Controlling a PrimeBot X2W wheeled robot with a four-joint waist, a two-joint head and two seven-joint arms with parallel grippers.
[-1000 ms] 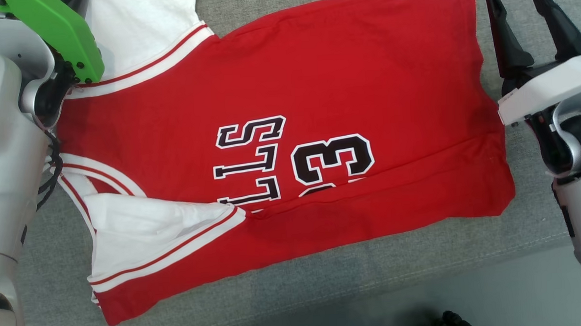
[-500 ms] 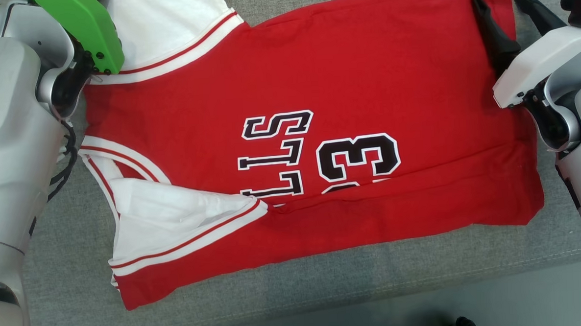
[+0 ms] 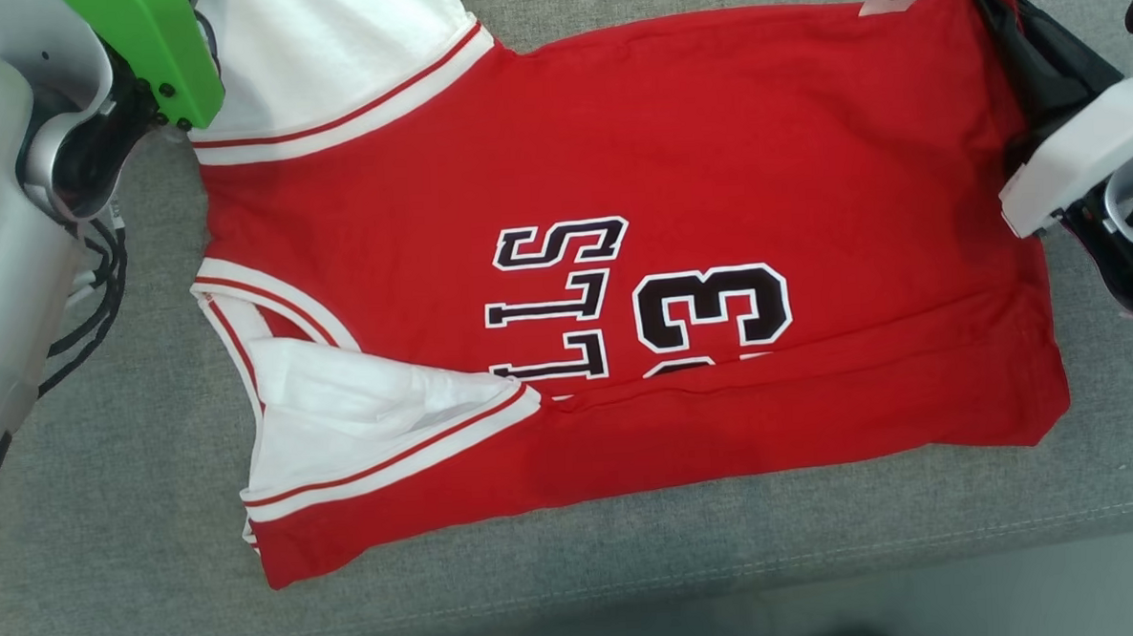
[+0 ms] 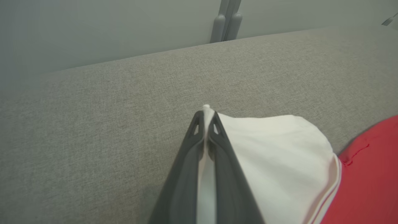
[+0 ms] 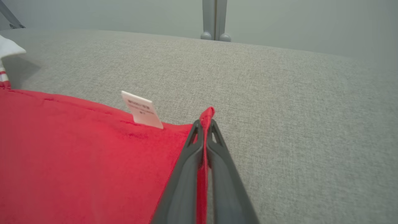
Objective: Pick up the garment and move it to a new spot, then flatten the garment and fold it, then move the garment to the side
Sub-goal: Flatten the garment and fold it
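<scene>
Left hand [image 4: 205, 121] is pinched shut on the white sleeve [image 4: 273, 149] of the garment [image 3: 712, 140], right hand [image 5: 205, 124] likewise on its hem corner [image 5: 209, 112]; raise both evenly, far edge taut.

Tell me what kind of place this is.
Likely an indoor lab or test room, not certain: a jersey lies on a grey upholstered surface with a stitched seam, like a sofa or padded bench, backed by a bare grey wall.
</scene>
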